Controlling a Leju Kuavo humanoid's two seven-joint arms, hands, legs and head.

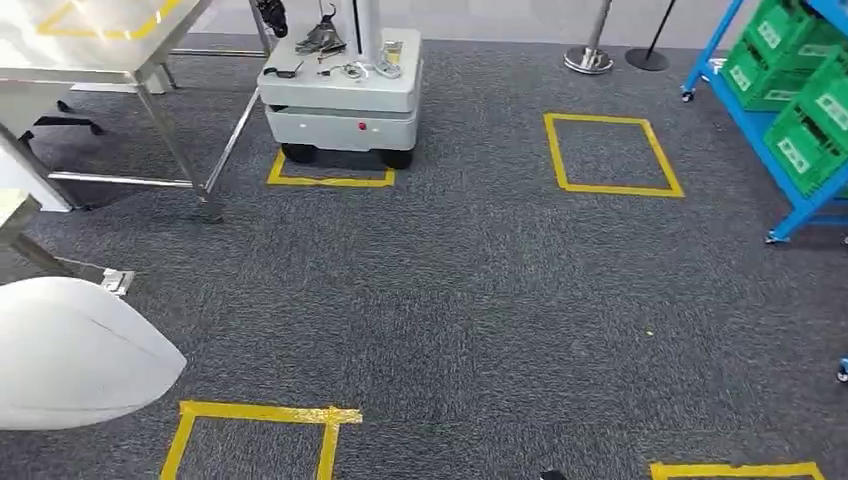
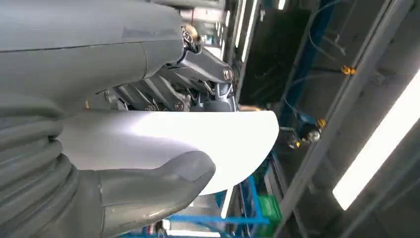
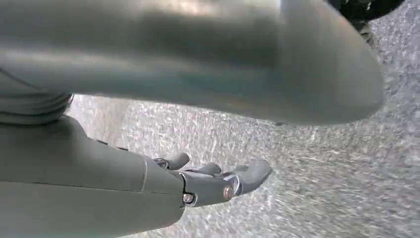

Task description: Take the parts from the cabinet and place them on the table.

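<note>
Left hand (image 2: 163,148) of mine is wrapped round a smooth white part (image 2: 198,144), thumb under its edge and darker fingers over the top; from the head view that same part bulges in at the near left. Right hand (image 3: 218,181) hangs over the grey carpet (image 1: 480,300) with its fingers loosely apart and nothing in them. I judge we are in the carrying step: part taken, walk to the drop-off under way. A blue rack (image 1: 790,130) with green crates sits at the far right, and a steel-legged worktop (image 1: 110,40) stands at the far left, well apart from me. Beside it, a white wheeled cart (image 1: 340,100) is parked on a yellow floor square. Next I need to turn left, close on the worktop, and bring the part over its surface before loosening the grip. I cannot tell how firm the hold is.
</note>
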